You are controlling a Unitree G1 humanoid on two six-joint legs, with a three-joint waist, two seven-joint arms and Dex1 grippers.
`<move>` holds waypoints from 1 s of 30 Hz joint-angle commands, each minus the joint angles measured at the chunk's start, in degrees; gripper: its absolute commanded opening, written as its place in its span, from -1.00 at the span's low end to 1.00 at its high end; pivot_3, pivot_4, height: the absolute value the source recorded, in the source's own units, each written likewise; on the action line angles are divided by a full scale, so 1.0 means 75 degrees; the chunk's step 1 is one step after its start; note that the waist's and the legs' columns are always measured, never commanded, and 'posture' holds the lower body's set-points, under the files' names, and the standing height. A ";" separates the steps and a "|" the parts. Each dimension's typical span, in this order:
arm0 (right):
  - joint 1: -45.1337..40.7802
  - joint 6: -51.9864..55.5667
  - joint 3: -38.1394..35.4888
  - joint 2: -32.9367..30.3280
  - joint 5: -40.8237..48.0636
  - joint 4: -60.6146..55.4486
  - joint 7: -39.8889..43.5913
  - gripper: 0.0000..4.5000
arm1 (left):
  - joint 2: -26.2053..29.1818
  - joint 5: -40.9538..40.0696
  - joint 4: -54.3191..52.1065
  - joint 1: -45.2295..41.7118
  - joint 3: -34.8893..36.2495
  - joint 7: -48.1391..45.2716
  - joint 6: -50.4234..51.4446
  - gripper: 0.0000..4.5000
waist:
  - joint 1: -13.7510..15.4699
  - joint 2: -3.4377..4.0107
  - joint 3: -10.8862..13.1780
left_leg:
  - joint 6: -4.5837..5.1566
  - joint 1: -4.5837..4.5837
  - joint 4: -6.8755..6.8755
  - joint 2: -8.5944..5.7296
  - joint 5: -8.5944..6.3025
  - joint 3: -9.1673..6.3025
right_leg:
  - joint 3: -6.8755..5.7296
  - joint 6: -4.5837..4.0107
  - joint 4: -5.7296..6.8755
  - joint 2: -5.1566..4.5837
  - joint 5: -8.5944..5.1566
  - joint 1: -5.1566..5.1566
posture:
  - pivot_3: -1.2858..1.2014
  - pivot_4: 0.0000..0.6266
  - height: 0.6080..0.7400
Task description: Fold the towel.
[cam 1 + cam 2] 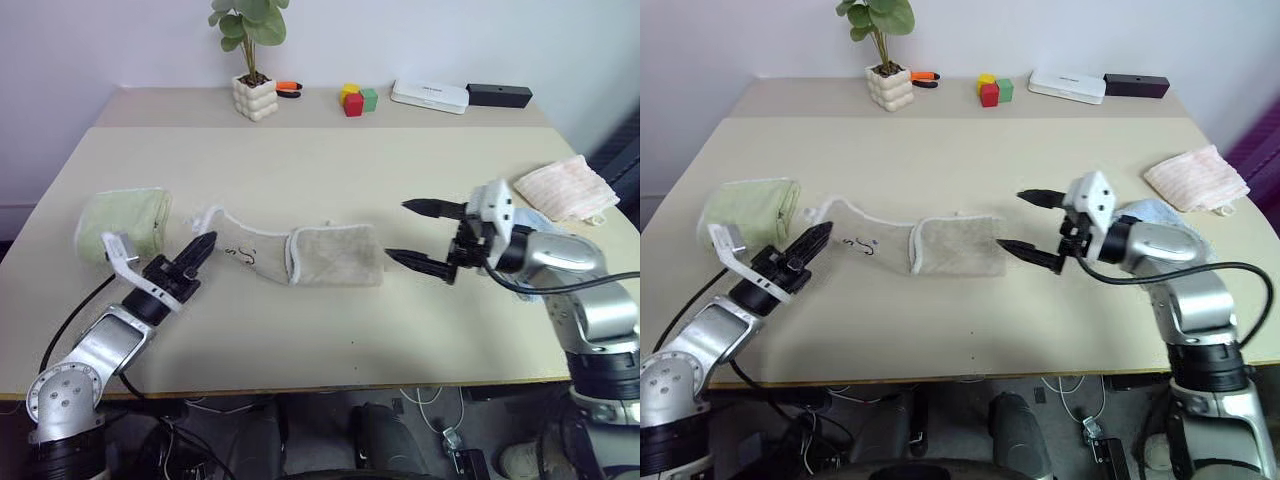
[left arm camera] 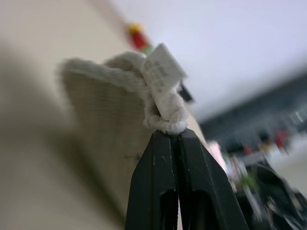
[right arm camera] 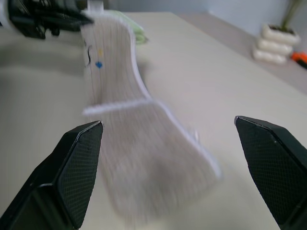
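Beyond the left hand (image 2: 175,136), the towel (image 2: 110,124) was blurred; print on its white tag (image 2: 163,72) was too soft to read.

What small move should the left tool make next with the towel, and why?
Probably carry the pinched end across toward the right. The left tool is shut on the towel at its corded corner, lifted off the table; the other end is already folded over, and the right tool hangs open beside it.
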 commanded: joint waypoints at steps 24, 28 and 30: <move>0.1362 0.0403 -0.1602 -0.0298 0.1313 -0.1308 -0.0558 1.00 | -0.2028 0.5711 0.3337 -0.4186 -0.4452 -0.4071 -0.0525 -0.97 | 0.0034 0.0005 0.0003 | 0.0004 -0.0009 -0.0006 -0.0006 0.0002 -0.0018 | 0.0009 0.0019 -0.0029 0.0028 0.0008 0.0008 | 0.03 -0.52 0.92; 0.1593 0.0583 -0.1673 -0.0312 0.1572 -0.1579 -0.0552 1.00 | -0.2243 0.6449 0.3651 -0.4203 -0.4913 -0.4254 -0.0602 -0.97 | 0.0034 0.0005 0.0003 | 0.0005 -0.0009 -0.0013 -0.0006 0.0001 -0.0022 | 0.0006 0.0021 -0.0032 0.0027 0.0009 0.0008 | 0.03 -0.52 0.92; 0.1624 0.0607 -0.1650 -0.0289 0.1612 -0.1651 -0.0613 1.00 | -0.2297 0.6612 0.3617 -0.4168 -0.5063 -0.4423 -0.0539 -0.97 | 0.0028 0.0005 0.0003 | 0.0005 -0.0009 -0.0012 -0.0006 0.0001 -0.0024 | 0.0006 0.0020 -0.0031 0.0028 0.0008 0.0008 | 0.03 -0.52 0.92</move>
